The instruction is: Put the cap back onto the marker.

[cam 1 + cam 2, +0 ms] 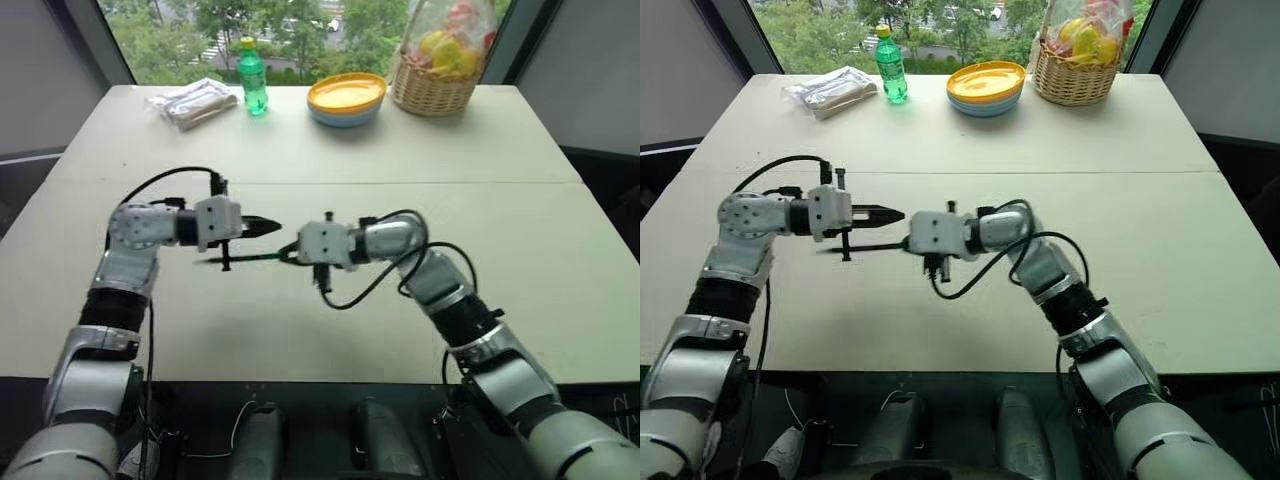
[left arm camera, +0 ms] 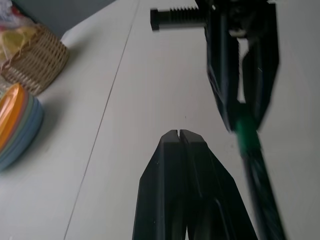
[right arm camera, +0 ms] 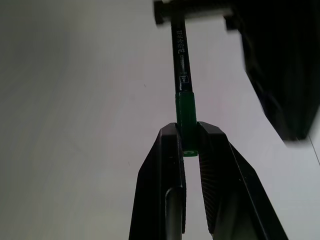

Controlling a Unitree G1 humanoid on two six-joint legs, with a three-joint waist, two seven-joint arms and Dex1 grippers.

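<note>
A: Which way is the marker (image 1: pixel 250 258) lying?

B: It's running nearly level, left to right above the near table (image 1: pixel 420 160), between the two grippers.

A: And the cap (image 3: pixel 186 119)?

B: Green, short, sitting on the marker's right end. The right gripper (image 3: pixel 189 134) is pinching it, jaws closed on it.

A: The left gripper (image 2: pixel 179 134)?

B: Its fingertips are pressing together on nothing, just beside the marker.

A: Anything the wrist views are adding?

B: The right wrist view is showing print along the dark barrel.

Soft daylight from far windows, faint shadows, wrist views blurred
</note>
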